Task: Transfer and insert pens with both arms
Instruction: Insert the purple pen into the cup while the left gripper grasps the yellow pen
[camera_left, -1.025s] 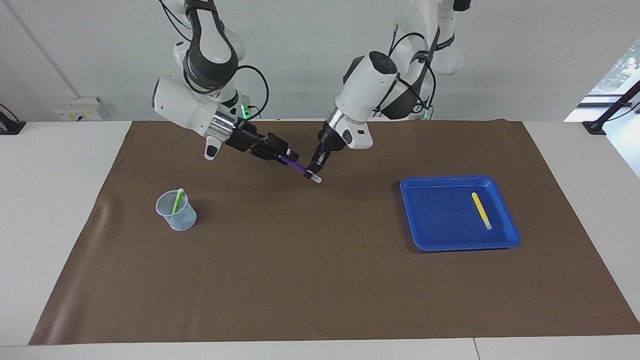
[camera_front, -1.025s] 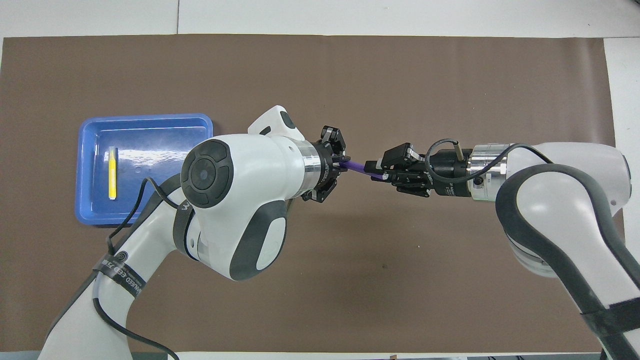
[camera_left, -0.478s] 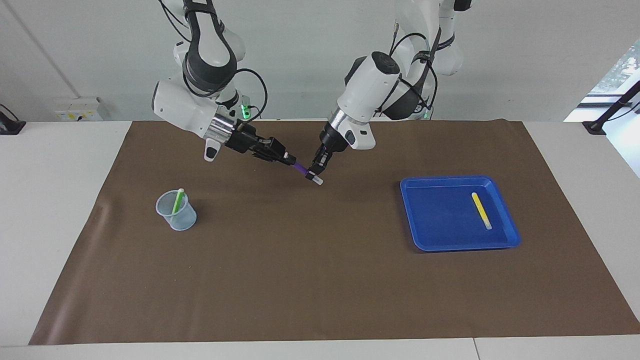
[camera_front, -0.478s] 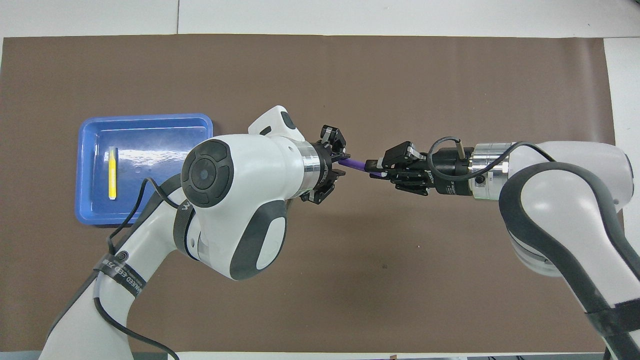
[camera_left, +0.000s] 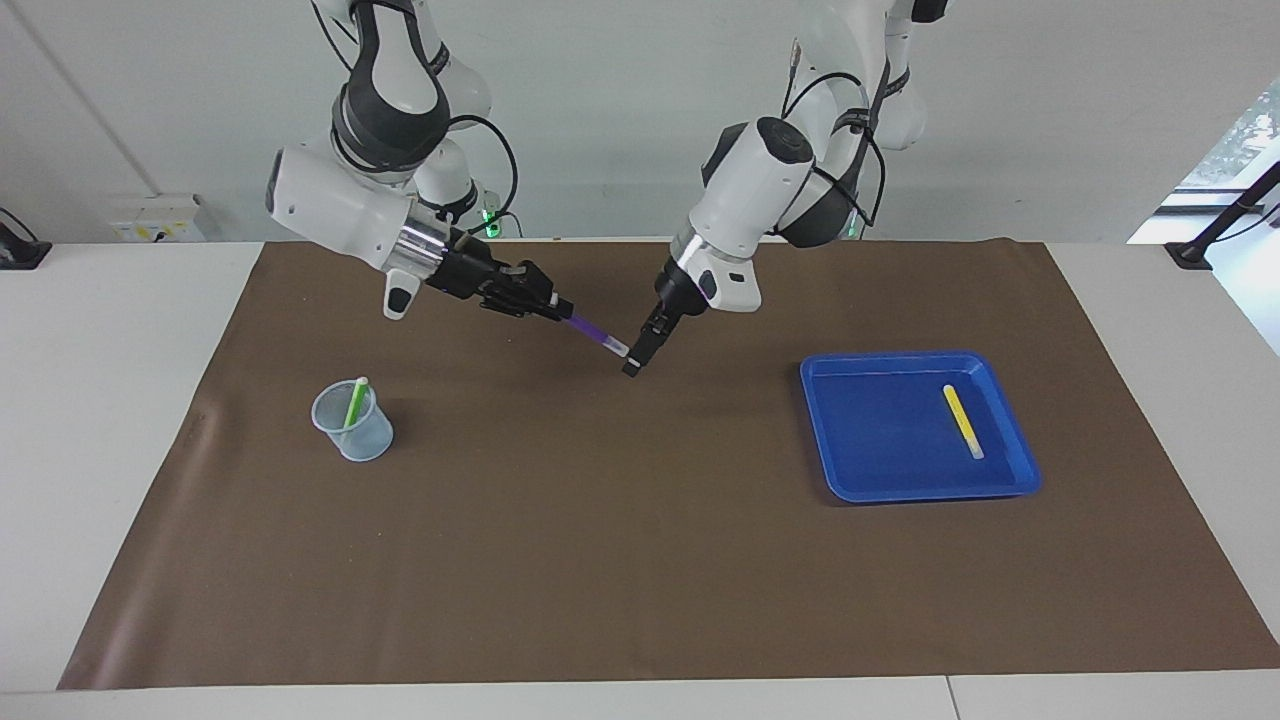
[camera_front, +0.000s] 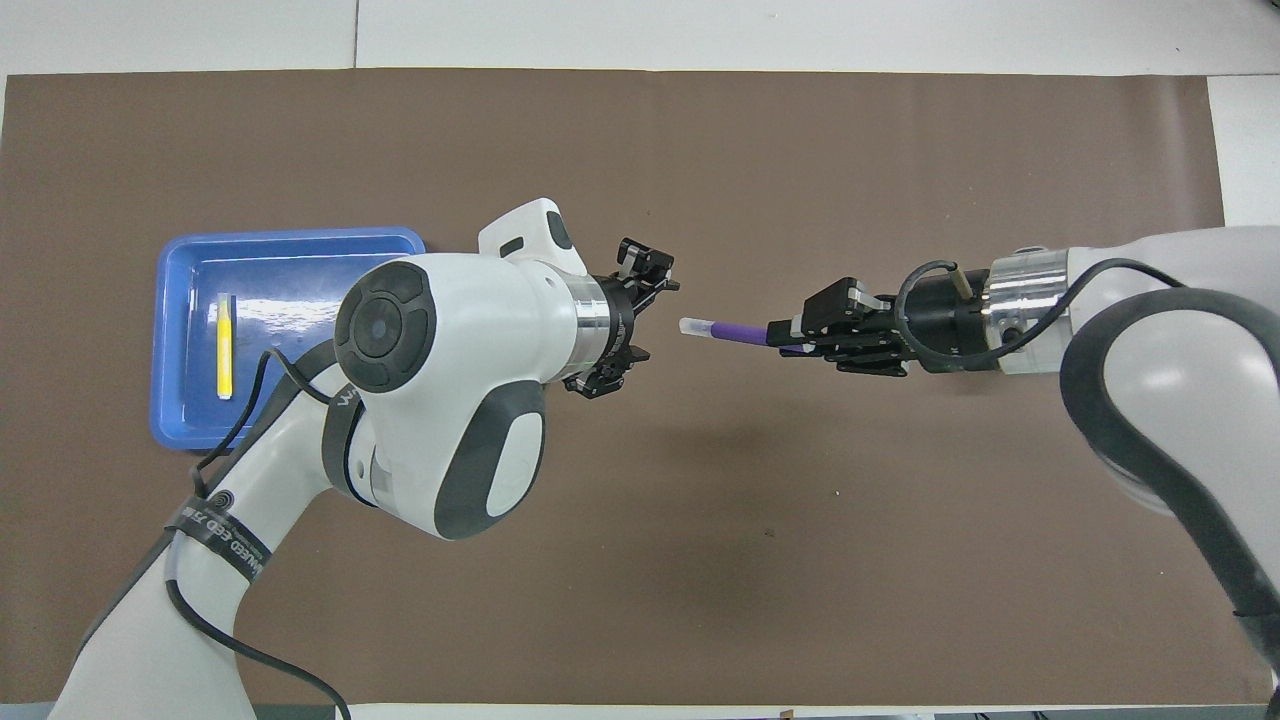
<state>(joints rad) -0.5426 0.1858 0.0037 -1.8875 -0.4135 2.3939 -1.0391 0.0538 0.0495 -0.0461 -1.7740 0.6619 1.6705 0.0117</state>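
Handover done: my left gripper (camera_left: 636, 359), fingers now parted and empty, has let go of the purple pen (camera_left: 596, 334), which my right gripper (camera_left: 557, 312) alone clamps over the mat between us, so the cup (camera_left: 352, 422) comes next.

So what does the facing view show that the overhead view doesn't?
Only the facing view shows the clear cup with the green pen standing in it, toward the right arm's end of the table. Only the overhead view shows a clear gap between the left hand and the purple pen's pale tip. Both show the right hand holding the purple pen, and the yellow pen lying in the blue tray.
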